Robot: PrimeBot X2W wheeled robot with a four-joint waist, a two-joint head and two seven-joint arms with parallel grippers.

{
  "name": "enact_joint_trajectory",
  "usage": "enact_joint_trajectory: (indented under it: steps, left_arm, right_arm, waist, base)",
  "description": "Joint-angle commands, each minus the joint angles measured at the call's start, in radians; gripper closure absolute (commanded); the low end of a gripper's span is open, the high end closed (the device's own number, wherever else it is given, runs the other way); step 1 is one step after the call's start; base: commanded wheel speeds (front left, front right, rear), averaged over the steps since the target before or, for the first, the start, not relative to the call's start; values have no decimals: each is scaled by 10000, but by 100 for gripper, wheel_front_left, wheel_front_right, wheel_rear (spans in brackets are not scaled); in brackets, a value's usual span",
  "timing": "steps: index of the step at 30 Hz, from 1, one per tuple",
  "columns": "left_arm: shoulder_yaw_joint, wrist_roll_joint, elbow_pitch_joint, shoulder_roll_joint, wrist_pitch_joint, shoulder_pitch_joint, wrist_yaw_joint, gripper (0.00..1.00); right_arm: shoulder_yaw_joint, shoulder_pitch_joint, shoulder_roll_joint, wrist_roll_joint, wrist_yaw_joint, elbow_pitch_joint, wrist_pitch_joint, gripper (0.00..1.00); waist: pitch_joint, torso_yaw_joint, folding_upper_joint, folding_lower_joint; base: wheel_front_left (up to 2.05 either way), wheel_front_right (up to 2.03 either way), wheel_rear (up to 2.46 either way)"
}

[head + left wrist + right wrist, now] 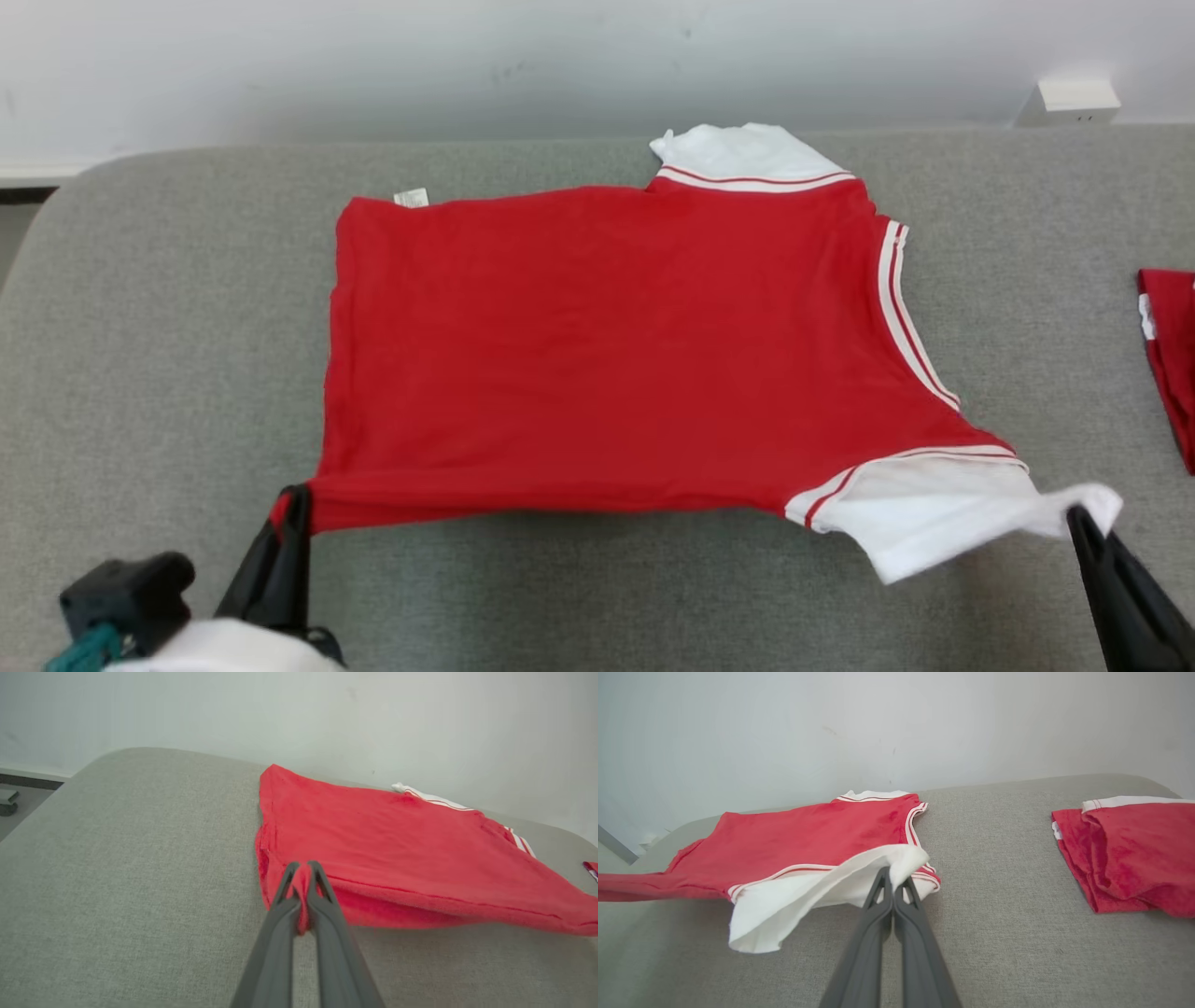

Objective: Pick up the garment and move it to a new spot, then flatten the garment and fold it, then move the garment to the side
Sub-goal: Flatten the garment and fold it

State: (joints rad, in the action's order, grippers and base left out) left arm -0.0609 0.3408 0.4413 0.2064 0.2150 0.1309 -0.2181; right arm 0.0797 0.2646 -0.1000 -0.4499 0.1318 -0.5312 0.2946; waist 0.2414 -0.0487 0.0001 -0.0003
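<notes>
Fingers of the left gripper point(297, 499) are clamped on the near-left hem corner of the red cloth shirt with white sleeves and striped trim point(607, 345); those of the right gripper point(1078, 515) are pinched on the tip of the near white sleeve. The shirt is spread across the middle of the grey fabric-covered bench point(159, 317), its near edge raised between the two grips. Relocation and flattening are judged largely done; folding and the move aside are left. Bare bench is offered toward the left and near edges. Less room is found rightward, where a folded red garment point(1172, 359) is laid at the right edge, and the far sleeve is set close to the far edge.
</notes>
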Motion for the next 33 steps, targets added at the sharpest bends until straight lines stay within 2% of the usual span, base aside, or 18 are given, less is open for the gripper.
enact_joint_trajectory:
  steps: [1, 9, 13, 22, 23, 24, 25, 29, 33]
  left_arm:
    - [21, 311, -318, 54, 167, -309, 103, 100]
    - [-140, 1547, -3331, 16, 863, -2836, 1041, 100]
    - [-240, 1555, -4732, 180, 848, -4096, 1413, 100]
    - [-632, 1348, -6182, 91, 340, -5143, 1853, 100]
    - [-689, 1327, -6250, 80, 252, -5174, 1920, 100]
    - [-725, 1321, -6329, 54, 159, -5183, 1962, 68]
    - [-769, 1312, -6388, 18, 36, -5147, 1993, 0]
    - [-668, 1251, -6352, -165, -786, -4784, 1894, 0]
    - [-481, 779, -5882, -463, -2566, -4390, 1435, 0]
  right_arm:
    - [11, -510, -84, -90, -27, 185, 64, 100]
    - [-470, -3441, -1059, -795, -27, 2959, -280, 100]
    - [-1147, -4997, -1668, -1037, -27, 4610, -705, 100]
    - [-2726, -7339, -2458, -1766, -27, 7935, -2005, 100]
    - [-2886, -7465, -2521, -1846, -27, 8188, -2218, 94]
    - [-3049, -7578, -2578, -1912, -27, 8392, -2466, 59]
    - [-3235, -7662, -2600, -1990, -27, 8505, -2768, 0]
    - [-3729, -7731, -2792, -1987, -27, 8796, -4199, 0]
    - [-3213, -7355, -2822, -1082, -27, 8863, -5249, 0]
  waist:
    - [150, 13, -1, 3]
    - [1101, 416, -1, 3]
    - [1439, 523, -1, 3]
    - [1678, 674, -1, 3]
    - [1678, 694, -1, 3]
    - [1677, 711, -1, 3]
    - [1661, 720, -1, 3]
    - [1519, 713, -1, 3]
    - [1290, 707, -1, 3]
  base:
    - [0, 0, 0]
    - [0, 0, 0]
    - [0, 0, 0]
    - [0, 0, 0]
    - [0, 0, 0]
    - [0, 0, 0]
    - [0, 0, 0]
    - [0, 0, 0]
    - [0, 0, 0]
